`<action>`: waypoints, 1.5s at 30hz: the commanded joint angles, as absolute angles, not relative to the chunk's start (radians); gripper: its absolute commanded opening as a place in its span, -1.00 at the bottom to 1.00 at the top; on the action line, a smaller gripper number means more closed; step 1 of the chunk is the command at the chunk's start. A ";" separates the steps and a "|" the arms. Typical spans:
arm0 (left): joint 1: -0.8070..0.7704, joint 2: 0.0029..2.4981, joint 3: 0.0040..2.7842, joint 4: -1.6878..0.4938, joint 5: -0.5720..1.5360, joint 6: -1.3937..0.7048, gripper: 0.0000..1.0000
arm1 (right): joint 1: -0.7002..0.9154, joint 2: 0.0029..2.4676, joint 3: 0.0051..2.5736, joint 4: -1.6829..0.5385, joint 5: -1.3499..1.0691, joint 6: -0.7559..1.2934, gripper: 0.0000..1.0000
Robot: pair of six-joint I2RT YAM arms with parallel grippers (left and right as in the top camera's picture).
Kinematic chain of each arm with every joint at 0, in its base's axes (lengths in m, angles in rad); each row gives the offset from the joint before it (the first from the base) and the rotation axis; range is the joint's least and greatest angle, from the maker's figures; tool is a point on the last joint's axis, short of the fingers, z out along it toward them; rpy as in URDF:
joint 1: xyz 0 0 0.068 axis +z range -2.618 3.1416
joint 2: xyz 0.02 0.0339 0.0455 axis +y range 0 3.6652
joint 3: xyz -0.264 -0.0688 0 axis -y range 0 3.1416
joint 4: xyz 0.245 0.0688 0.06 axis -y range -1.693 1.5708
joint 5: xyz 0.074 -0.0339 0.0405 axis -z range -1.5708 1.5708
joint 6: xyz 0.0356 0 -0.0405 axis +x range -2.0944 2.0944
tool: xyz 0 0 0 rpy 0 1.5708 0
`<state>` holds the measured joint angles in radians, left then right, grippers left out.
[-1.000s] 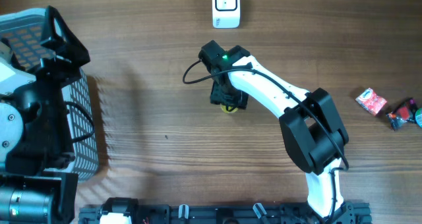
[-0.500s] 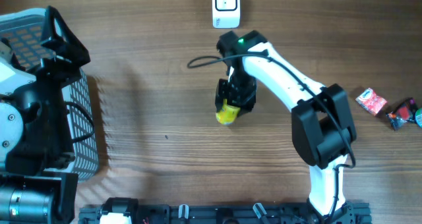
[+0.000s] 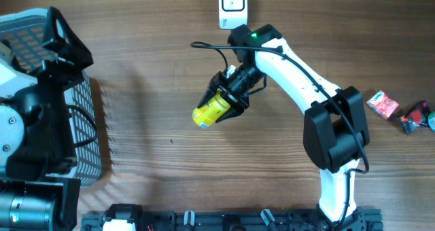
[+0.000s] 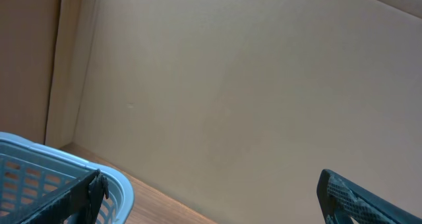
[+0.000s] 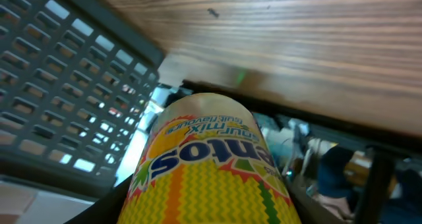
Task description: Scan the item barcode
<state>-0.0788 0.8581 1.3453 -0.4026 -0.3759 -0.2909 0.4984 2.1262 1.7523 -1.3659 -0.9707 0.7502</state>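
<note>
item: yellow Mentos can point(image 3: 208, 111), glossy printed cylinder, tilted over the wood-grain counter point(image 3: 149, 68), below the white boxy scanner point(image 3: 233, 7) | right hand point(image 3: 230, 95): clamped on the can's upper end, free end jutting lower-left | left hand point(image 4: 211, 197): fingers spread wide, nothing between them, by the pale-blue plastic lattice basket point(image 3: 92, 129)

The plain beige cardboard wall point(image 4: 231, 85) fills most of the frame. The pale blue slotted plastic basket point(image 4: 39, 174) occupies the lower left corner. The left gripper point(image 4: 211, 192) has its black fingers point(image 4: 359, 199) spread wide apart, holding nothing.
</note>
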 commanded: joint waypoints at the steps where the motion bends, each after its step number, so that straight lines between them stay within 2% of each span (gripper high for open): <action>1: -0.081 0.857 1.344 -0.400 -0.379 -0.293 1.00 | 0.500 2.134 1.776 -1.357 -1.043 0.793 -0.20; 7: -0.081 0.857 1.344 -0.400 -0.379 -0.293 1.00 | 0.500 2.133 1.776 -1.325 -1.030 0.775 -0.19; 9: -0.081 0.857 1.344 -0.400 -0.379 -0.293 1.00 | 0.499 2.134 1.776 -1.187 -0.862 0.701 -0.22; 13: -0.081 0.862 1.344 -0.400 -0.379 -0.293 1.00 | 0.486 2.133 1.776 -0.915 -0.750 0.622 -0.41; 16: -0.081 0.876 1.344 -0.400 -0.379 -0.292 1.00 | 0.471 2.134 1.776 -0.719 -0.631 0.508 -0.41; 20: -0.081 0.879 1.344 -0.399 -0.461 -0.292 1.00 | 0.456 2.134 1.776 -0.555 -0.175 0.353 -0.42; 26: -0.081 0.908 1.344 -0.366 -0.459 -0.293 1.00 | 0.455 2.136 1.775 -0.283 0.132 0.153 -0.42; 28: -0.081 0.941 1.344 -0.362 -0.415 -0.294 1.00 | 0.446 2.138 1.775 -0.196 0.162 0.153 -0.41; 37: -0.080 1.068 1.344 -0.292 -0.471 -0.291 1.00 | 0.397 2.267 1.774 0.093 0.161 0.138 -0.42; 42: -0.081 1.050 1.325 -0.231 -0.408 -0.071 1.00 | 0.396 2.316 1.774 0.164 0.161 0.107 -0.42; 45: -0.081 0.949 1.325 -0.293 -0.408 0.042 1.00 | 0.396 2.317 1.774 0.164 0.161 0.078 -0.43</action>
